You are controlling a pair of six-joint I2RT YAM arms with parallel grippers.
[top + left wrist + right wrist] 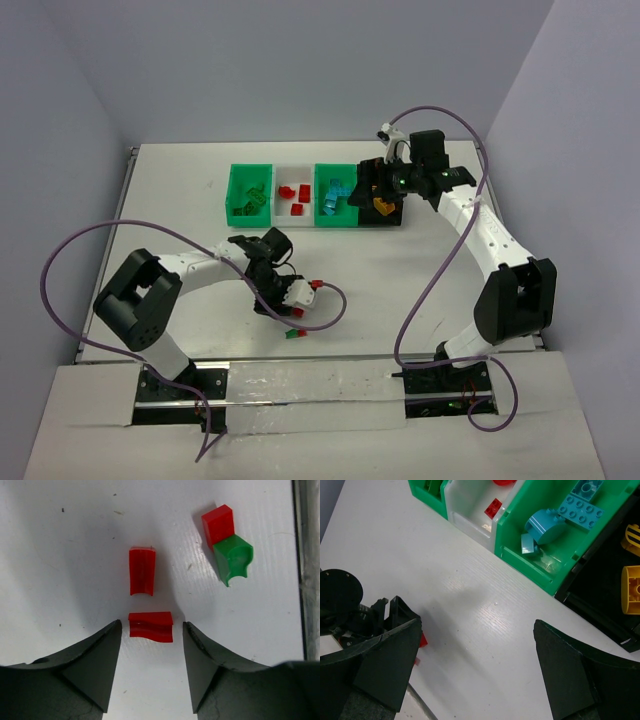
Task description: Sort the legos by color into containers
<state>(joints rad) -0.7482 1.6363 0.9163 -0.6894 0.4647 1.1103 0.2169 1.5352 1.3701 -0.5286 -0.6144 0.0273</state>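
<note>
My left gripper (152, 624) is open and low over the table, also seen in the top view (270, 303). A small red lego (151, 626) lies on the table just ahead of its fingertips, between them and touching neither. A second red lego (142, 571) lies beyond it. A red-and-green stacked lego (227, 542) lies to the right, and also shows in the top view (294, 333). My right gripper (372, 192) is open and empty by the black bin (392, 220). In its wrist view (477, 625) only bare table shows between the fingers.
Four bins stand in a row at the back: a green bin (231, 192) with green legos, a white bin (279, 215) with red ones, a green bin (318, 200) with cyan ones (555, 520), and the black bin with yellow ones (632, 590). A purple cable (335, 310) loops beside my left gripper.
</note>
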